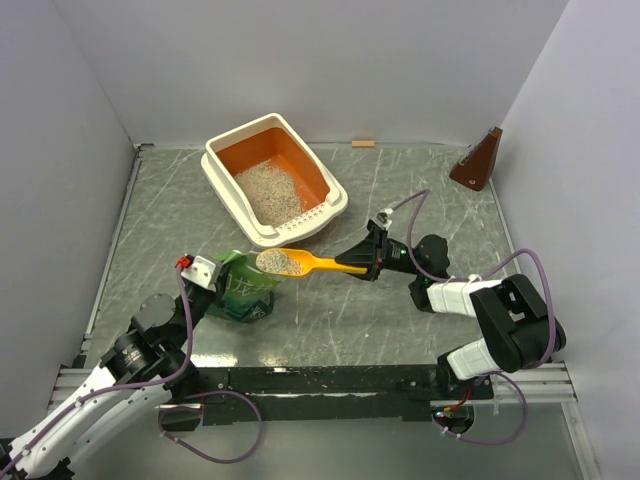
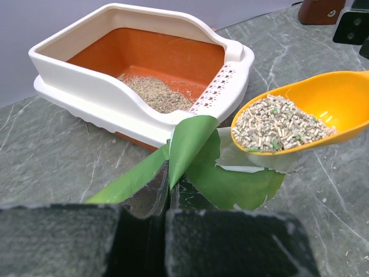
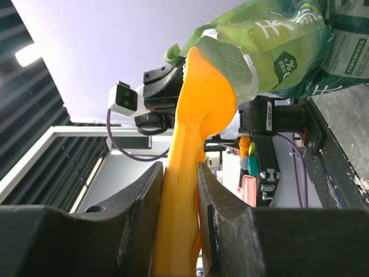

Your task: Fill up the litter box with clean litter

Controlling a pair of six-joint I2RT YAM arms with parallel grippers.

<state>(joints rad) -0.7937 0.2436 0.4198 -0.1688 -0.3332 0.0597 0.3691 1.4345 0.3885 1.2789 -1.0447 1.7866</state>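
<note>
Top view: large rectangular plastic litter box point(image 1: 224, 194), cream-white rim and orange inner walls, sits on the grey marbled tabletop point(image 1: 400, 200) at about 11 o'clock from table centre, with its slotted short end facing 5 o'clock. A patch of clean litter point(image 1: 268, 190), pale grey-beige granules, covers part of its floor toward the slotted end. Right gripper point(image 1: 368, 262) has its fingers clamped narrow on the handle of the yellow-orange plastic scoop point(image 1: 322, 265). The scoop is held roughly level with its bowl pointing to 9 o'clock, heaped with the same litter, off the table and just short of the box's slotted end. The bowl hangs over the open mouth of the crinkled green bag point(image 1: 245, 292). Left gripper point(image 2: 167, 222) is pinched fully closed on the bag's torn upper edge, at the bag's 9 o'clock side.
</note>
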